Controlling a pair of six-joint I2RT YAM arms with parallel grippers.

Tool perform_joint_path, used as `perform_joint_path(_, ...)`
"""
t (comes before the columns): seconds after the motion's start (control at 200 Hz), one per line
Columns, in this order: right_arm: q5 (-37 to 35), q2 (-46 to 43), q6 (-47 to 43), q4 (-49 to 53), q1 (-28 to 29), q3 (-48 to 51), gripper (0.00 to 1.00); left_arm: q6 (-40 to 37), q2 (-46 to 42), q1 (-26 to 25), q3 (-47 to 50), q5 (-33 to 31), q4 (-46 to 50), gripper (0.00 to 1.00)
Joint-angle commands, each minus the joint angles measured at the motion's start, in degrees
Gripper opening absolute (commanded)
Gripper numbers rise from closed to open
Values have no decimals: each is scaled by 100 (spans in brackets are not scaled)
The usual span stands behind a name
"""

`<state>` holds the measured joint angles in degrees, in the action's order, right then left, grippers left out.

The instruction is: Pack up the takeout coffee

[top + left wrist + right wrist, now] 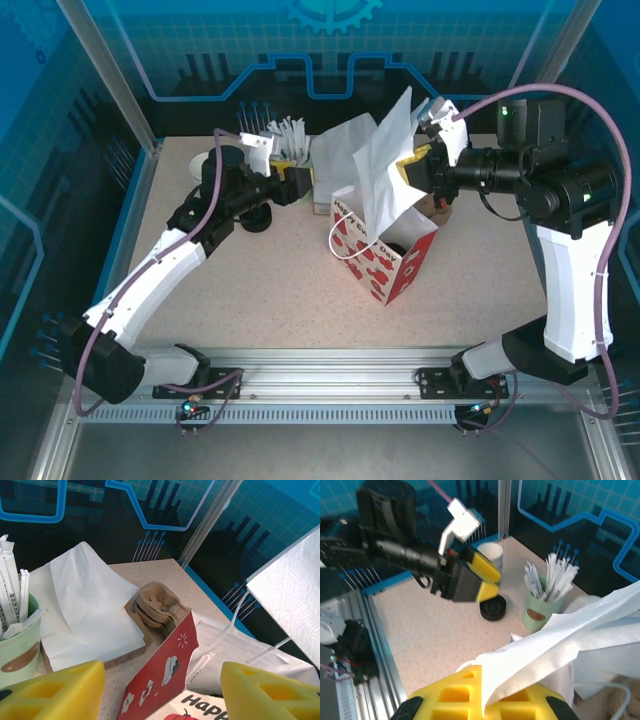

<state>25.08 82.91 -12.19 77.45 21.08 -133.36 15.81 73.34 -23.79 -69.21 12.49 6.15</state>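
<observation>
A red-and-white gift bag [385, 255] stands open at mid-table. A dark round shape [397, 243] sits in its mouth; I cannot tell whether it is the takeout coffee's black lid. My left gripper [292, 182] hovers left of the bag, open, with nothing between its yellow fingers [50, 690]. In the left wrist view the bag's red side [165, 675] lies below the left gripper [160, 700]. My right gripper [420, 165] is shut on a white napkin [385, 160] held above the bag. In the right wrist view that napkin [570, 630] trails from the right gripper [490, 680].
A black lid [258, 218] lies on the table under the left arm. Behind stand a pale green cup of wrapped sticks [542, 607], a stack of lidless cups [491, 555], a napkin pile [85, 605] and brown cup carriers [157, 605].
</observation>
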Motion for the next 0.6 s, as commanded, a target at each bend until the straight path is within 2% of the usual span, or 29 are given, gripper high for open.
perform_joint_path(0.0, -485, 3, -438, 620, 76, 39, 0, 40, -266, -4, 140, -9, -74, 63)
perform_joint_path(0.38, -413, 23, -1164, 969, 163, 280, 0, -52, -382, -5, 276, -65, 107, 63)
perform_joint_path(0.595, -952, 184, -1196, 973, 186, 287, 0, -61, -389, -8, 314, -55, 127, 63)
